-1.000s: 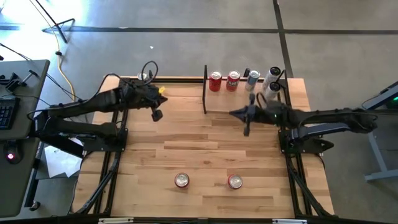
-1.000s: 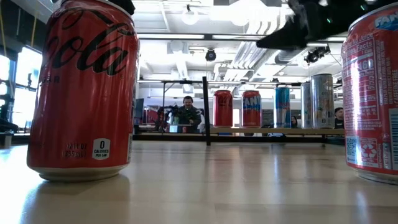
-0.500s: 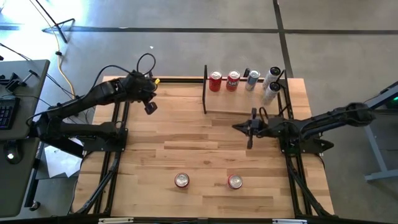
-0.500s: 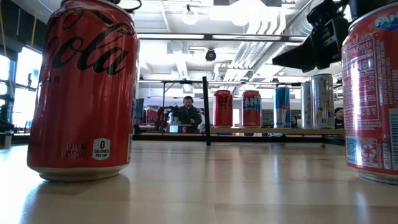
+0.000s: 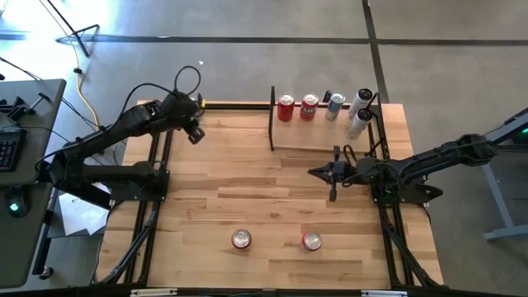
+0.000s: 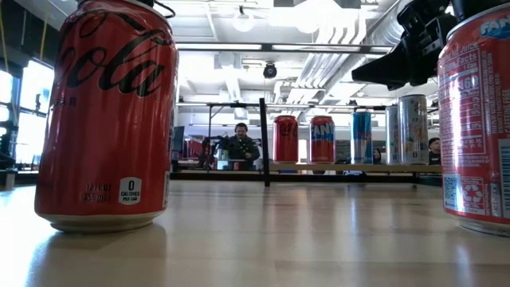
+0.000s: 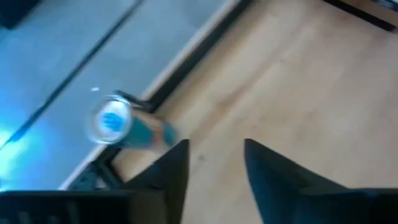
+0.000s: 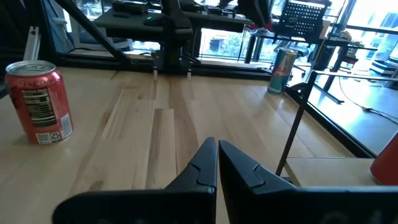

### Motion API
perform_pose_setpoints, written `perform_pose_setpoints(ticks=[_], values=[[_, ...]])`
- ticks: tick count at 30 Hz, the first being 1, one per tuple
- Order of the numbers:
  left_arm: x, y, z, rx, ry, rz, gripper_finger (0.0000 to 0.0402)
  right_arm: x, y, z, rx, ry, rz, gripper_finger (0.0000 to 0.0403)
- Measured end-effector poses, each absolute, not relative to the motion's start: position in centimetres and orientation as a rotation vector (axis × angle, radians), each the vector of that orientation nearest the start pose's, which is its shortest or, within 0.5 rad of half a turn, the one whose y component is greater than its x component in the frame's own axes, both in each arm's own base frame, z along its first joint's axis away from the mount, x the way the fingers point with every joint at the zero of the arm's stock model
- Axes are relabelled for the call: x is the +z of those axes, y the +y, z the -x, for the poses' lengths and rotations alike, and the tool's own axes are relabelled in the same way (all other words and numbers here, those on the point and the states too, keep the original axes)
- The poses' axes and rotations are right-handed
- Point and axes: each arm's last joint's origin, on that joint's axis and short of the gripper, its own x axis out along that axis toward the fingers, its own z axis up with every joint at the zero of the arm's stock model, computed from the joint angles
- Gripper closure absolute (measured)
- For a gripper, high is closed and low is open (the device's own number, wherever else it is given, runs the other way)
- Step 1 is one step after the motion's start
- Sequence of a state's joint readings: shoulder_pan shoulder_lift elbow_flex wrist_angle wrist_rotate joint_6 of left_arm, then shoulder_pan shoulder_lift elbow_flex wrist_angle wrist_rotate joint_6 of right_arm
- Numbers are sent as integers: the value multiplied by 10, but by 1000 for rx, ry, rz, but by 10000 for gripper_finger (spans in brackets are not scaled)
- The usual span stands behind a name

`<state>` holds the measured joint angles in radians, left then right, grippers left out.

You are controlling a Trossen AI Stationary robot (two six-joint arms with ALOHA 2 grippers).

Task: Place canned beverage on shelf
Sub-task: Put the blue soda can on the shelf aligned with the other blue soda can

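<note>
Left gripper [image 7: 214,146] hovers over the table's [image 5: 247,177] far-left corner with its fingers a moderate way apart and nothing between them. The right gripper [image 8: 216,146] is closed and empty, low over the wood just in front of the shelf [image 5: 318,136].

The shelf runs along the far edge, right of its black divider [image 5: 272,118], and already carries a row of cans [image 5: 309,106]. You have free ledge in front of them, but a fresh can could still knock a neighbour on the way in. Two red cans [image 5: 240,239] wait well apart from the shelf at the near edge.

Your closest risk is the blue can [image 7: 127,127]. It stands right by the table's edge rail, so a half-wide claw coming in off-centre could tip it onto the floor.

Only the right wrist view shows that can clearly; from above, the arm hides it. The low view shows the shelf row upright, but not the corner.
</note>
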<state>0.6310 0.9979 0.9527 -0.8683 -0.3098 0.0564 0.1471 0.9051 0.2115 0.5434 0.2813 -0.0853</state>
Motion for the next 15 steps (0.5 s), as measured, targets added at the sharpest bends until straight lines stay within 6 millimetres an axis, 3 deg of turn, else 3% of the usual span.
perform_pose_setpoints(ticks=[8, 15], values=[[283, 158, -142, 1023, 985, 236, 145, 186, 18, -177, -128, 153, 103, 403], [280, 207, -148, 1100, 1071, 346, 113, 185, 18, -177, -128, 160, 93, 403]])
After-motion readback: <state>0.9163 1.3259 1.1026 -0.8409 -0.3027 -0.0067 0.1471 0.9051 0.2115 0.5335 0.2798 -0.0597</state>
